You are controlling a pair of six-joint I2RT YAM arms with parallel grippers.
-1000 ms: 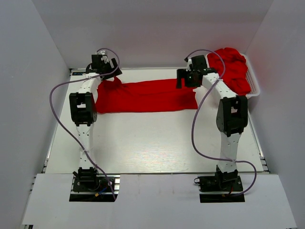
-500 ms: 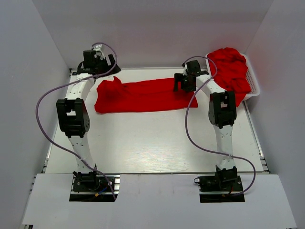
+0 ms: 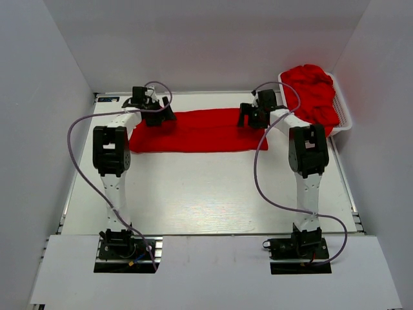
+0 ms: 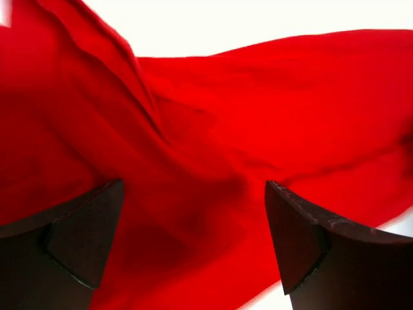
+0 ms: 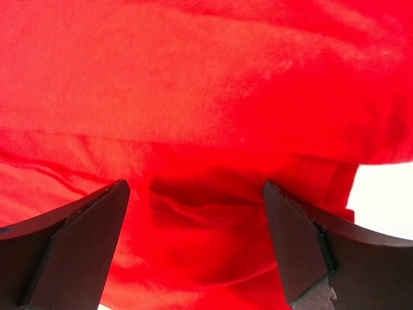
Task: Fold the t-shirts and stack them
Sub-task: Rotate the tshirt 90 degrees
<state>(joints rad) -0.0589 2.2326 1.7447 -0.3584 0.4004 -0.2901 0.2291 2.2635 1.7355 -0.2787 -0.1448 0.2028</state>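
Observation:
A bright red t-shirt (image 3: 200, 131) lies as a long flat band across the far part of the table. My left gripper (image 3: 158, 115) is open just above its left end; the left wrist view shows the cloth (image 4: 213, 161) between the spread fingers (image 4: 316, 239), with a raised fold at upper left. My right gripper (image 3: 250, 117) is open over the right end, and the right wrist view shows wrinkled cloth (image 5: 206, 129) between the fingers (image 5: 303, 239). More red t-shirts (image 3: 314, 90) are heaped in the basket.
A white slotted basket (image 3: 346, 117) stands at the far right corner against the wall. White walls close in the table on the left, back and right. The pale tabletop (image 3: 206, 187) stretches between the shirt and the arm bases.
The left gripper has swung from the far left corner right onto the shirt's left end. The right gripper moved down toward the shirt. The shirt's raised left sleeve now lies flatter.

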